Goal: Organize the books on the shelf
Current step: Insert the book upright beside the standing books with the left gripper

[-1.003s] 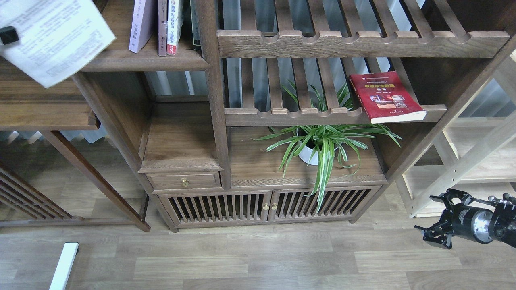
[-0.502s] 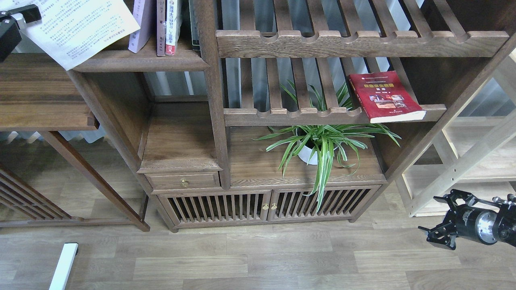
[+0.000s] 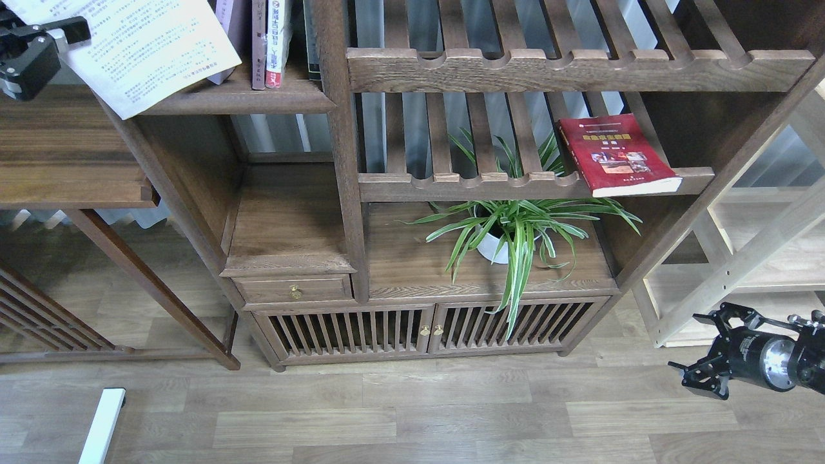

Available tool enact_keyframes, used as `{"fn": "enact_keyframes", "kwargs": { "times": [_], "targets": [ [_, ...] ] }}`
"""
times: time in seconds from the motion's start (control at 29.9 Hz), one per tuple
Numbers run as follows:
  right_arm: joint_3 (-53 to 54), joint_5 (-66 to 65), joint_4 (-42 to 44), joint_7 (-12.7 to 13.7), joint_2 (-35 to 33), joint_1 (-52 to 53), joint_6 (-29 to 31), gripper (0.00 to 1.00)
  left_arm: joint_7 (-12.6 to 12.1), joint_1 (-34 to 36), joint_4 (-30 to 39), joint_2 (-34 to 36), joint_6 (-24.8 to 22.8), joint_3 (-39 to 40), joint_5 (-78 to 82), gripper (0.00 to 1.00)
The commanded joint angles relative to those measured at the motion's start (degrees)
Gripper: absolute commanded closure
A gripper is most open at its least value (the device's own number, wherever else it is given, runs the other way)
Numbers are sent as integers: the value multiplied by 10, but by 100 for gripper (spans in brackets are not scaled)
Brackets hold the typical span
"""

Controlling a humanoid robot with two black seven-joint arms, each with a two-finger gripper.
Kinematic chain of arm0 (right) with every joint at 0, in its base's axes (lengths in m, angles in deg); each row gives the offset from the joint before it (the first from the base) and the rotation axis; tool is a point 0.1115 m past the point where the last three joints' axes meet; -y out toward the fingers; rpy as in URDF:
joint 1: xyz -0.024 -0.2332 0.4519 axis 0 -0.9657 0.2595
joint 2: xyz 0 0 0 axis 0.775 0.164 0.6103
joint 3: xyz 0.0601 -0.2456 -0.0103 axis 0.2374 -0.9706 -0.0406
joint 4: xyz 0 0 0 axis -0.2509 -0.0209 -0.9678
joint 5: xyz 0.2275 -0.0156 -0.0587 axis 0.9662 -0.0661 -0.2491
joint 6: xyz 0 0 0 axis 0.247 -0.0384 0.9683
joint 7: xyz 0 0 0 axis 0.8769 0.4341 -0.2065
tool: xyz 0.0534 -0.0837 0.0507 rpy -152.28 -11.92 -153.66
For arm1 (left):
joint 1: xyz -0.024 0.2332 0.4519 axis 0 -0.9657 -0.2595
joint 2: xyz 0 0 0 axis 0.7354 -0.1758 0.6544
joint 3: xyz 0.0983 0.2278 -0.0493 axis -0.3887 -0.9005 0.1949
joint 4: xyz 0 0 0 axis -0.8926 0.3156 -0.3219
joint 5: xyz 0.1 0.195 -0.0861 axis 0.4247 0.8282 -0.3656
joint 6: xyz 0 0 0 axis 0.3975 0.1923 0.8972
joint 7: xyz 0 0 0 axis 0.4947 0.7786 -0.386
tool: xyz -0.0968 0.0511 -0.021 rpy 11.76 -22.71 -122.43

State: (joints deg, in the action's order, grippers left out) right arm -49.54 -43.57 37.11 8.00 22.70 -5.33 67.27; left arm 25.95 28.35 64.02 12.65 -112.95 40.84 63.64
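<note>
Left end effector point(image 3: 48, 35), upper left corner: fingers closed on the near edge of a pale book point(image 3: 151, 48) with printed text showing, held tilted. The book's far corner overlaps the front lip of the dark brown shelf point(image 3: 258, 100) and covers the foot of the lavender book point(image 3: 227, 19) standing there. Whether it touches that book or the lip, cannot tell.

Already upright on the shelf, right of the lavender one: a brown spine point(image 3: 260, 38) and a white-and-red spine point(image 3: 277, 38), then a gap and a dark green book against the post point(image 3: 332, 96).

Red book point(image 3: 615, 154) lies flat on the slatted rack point(image 3: 477, 183) to the right, its near corner overhanging the front rail, above the spider plant point(image 3: 515, 232). Not yet shelved.

Right end effector point(image 3: 702, 374): low right, over the floor, fingers spread, nothing held, well apart from everything.

Step in hand (judged): insert held book beside the standing row.

Notes for doing it well:
- Turn the book upright before advancing; as tilted, the corner would likely catch the lip or topple the lavender book.
- Enter from the open left side, clear of the lip, then slide right until it rests against the row.
- Release only once the lower edge bears on the board.
- Grip is near one edge, so expect sag; move slowly.
</note>
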Motion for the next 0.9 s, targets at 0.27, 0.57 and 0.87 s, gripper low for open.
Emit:
{"fn": "enact_keyframes", "kwargs": {
  "times": [0.27,0.57,0.87],
  "targets": [
    [0,1,-12,0,-6,-2,-10,0,-48,28,-61,-63,35,-5,-7,100],
    [1,1,-15,0,-12,-6,-10,0,-89,54,-62,-113,115,-10,-4,100],
    [1,1,-21,0,-16,-6,-10,0,-117,79,-60,-150,182,-16,-9,100]
  ]
}}
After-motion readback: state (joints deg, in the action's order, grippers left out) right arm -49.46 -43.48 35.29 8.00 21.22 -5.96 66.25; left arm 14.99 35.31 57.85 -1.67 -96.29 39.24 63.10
